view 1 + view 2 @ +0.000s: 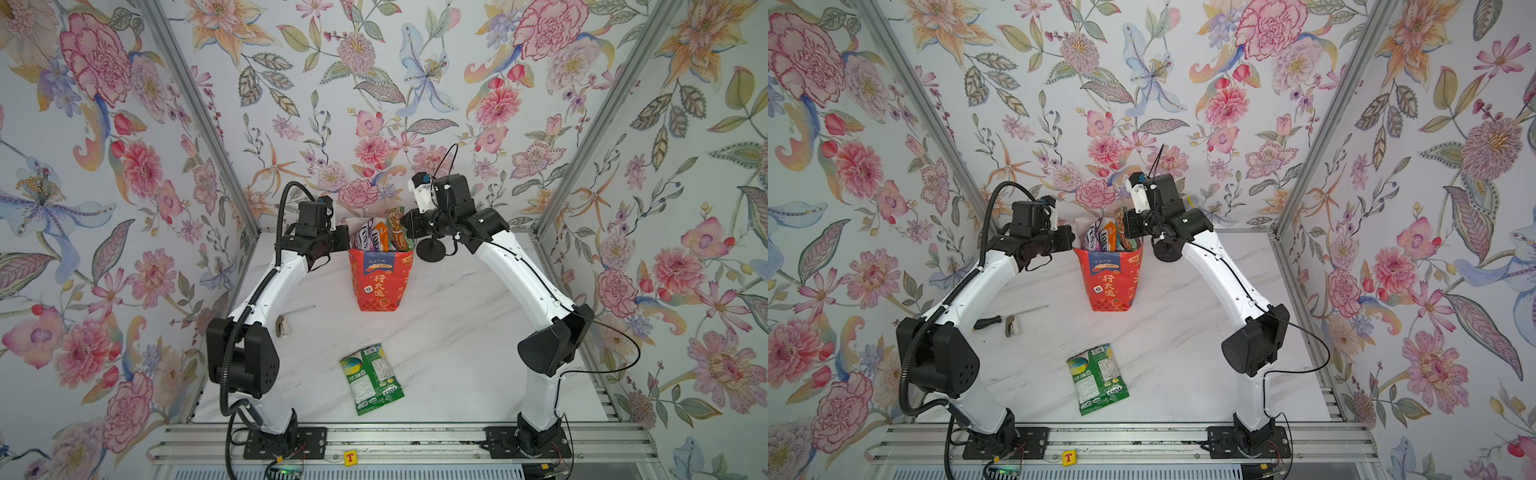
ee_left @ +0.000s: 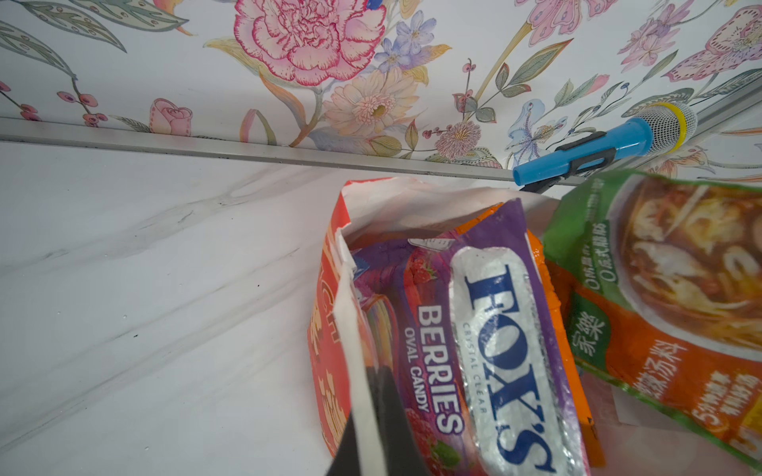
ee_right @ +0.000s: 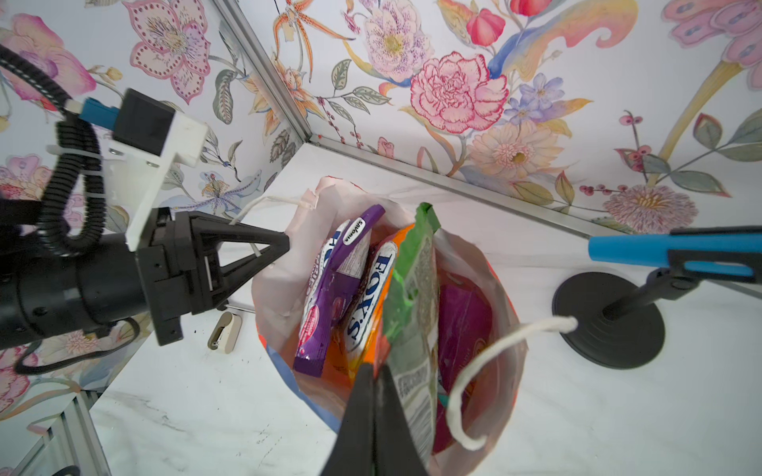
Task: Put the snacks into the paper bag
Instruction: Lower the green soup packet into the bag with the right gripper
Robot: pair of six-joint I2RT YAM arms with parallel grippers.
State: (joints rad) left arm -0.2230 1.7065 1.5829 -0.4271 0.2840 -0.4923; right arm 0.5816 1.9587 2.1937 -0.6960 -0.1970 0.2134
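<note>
In a top view the red paper bag [image 1: 380,286] is standing mid-table, a green packet [image 1: 372,380] lying apart in front; left wrist: left gripper [image 2: 371,432] is pinching the bag's rim; right wrist: right gripper [image 3: 375,412] is clamping the orange-green packet [image 3: 412,296] in the bag's mouth.

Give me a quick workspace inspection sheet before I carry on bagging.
Surface: white marble tabletop, a few dark specks.
Job's things: paper bag upright, stuffed with packets; green packet lying flat near the front.
Clutter: screwdriver, small beige object, toy microphone on a stand.
Grippers: left gripper shut on the bag's rim; right gripper shut at the bag mouth, grip unclear.
Cables: black conduit on left arm; thin black cable loops off right arm.
Surroundings: floral walls, aluminium rail in front.
</note>
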